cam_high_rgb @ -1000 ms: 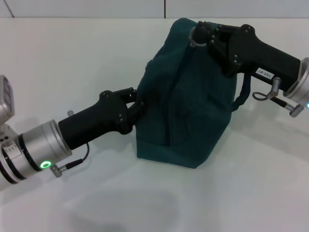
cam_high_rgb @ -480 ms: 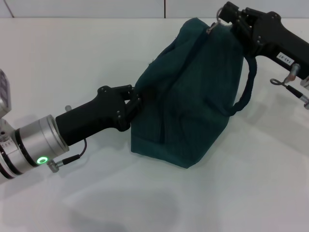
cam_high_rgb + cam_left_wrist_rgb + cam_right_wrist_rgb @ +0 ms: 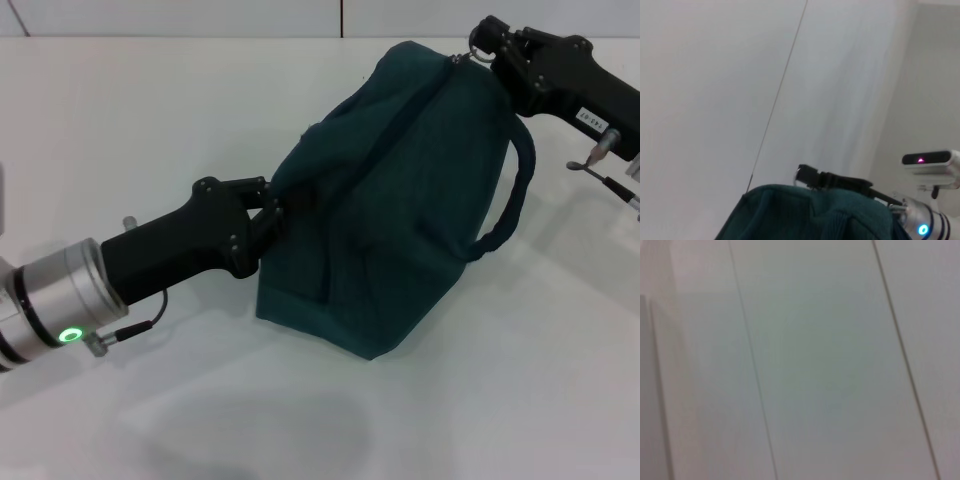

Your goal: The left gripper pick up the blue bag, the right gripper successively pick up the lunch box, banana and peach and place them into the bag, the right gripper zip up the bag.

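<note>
**Legible markings**

Only one printed marking appears. In the head view, a small white label (image 3: pixel 590 121) is fixed to the black housing of the right gripper (image 3: pixel 482 42), near the far right end of the bag (image 3: pixel 400 190). The label carries a short line of dark characters, but they are too small to be read. No brand, number or sign can be read on the bag's fabric, on the left gripper (image 3: pixel 268 205), or on the table (image 3: pixel 150 110). The left wrist view and the right wrist view show no text at all.
</note>
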Robot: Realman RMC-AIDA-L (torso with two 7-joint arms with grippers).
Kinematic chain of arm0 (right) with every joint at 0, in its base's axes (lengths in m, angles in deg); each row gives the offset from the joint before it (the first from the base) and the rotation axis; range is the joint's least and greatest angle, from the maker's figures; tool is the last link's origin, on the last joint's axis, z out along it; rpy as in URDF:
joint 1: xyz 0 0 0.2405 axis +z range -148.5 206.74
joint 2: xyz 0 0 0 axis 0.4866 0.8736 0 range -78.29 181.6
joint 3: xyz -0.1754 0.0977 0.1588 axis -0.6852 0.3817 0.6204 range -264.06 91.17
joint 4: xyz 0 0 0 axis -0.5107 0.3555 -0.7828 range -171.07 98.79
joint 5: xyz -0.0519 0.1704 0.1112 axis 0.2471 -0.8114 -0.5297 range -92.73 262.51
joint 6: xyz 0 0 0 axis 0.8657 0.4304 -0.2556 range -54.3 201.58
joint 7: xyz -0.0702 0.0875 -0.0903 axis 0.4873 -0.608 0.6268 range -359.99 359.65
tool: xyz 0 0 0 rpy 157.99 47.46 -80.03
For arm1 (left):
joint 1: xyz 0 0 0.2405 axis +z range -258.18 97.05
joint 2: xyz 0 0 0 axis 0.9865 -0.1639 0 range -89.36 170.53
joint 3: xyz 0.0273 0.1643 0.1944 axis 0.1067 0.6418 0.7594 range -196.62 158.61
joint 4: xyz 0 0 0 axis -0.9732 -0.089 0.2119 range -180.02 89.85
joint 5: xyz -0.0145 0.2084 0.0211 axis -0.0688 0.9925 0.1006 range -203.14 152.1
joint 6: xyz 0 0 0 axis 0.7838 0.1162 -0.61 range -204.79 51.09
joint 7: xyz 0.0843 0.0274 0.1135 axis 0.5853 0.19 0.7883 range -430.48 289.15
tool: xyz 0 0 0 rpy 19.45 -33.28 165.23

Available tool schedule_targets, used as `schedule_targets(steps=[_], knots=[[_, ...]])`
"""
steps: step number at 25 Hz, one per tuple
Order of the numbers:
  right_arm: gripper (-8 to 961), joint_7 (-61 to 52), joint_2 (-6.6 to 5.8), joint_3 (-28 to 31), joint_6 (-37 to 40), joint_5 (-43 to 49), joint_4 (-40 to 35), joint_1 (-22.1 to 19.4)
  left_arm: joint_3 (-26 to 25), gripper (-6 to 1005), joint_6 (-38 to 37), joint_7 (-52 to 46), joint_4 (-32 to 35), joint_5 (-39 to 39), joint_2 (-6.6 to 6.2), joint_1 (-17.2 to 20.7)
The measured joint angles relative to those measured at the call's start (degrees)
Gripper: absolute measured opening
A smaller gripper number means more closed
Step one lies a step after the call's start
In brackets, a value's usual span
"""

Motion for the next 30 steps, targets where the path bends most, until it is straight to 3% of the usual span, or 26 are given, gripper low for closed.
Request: schedule_targets(steps=[5, 15, 24, 30], knots=[[18, 0.83, 0.11, 0.49, -0.94, 0.51, 0.16, -0.08, 0.01, 66, -2.57, 0.03, 2.02, 0.03, -0.43, 1.02], [18, 0.58, 0.29, 0.12, -3.77, 1.40, 2.32, 0.08, -0.33, 77, -9.26, -0.73, 2.28, 0.73, -2.81, 1.04], [18, -0.99, 0.54, -4.13, -10.50, 2.77, 2.50, 0.43, -0.42, 88, -10.06, -0.77, 2.27, 0.88, -3.06, 0.93], [18, -0.48, 0.58, -3.44, -9.71, 2.27, 1.86, -1.07, -0.44, 94, -10.24, -0.94, 2.27, 0.49, -3.15, 0.94]])
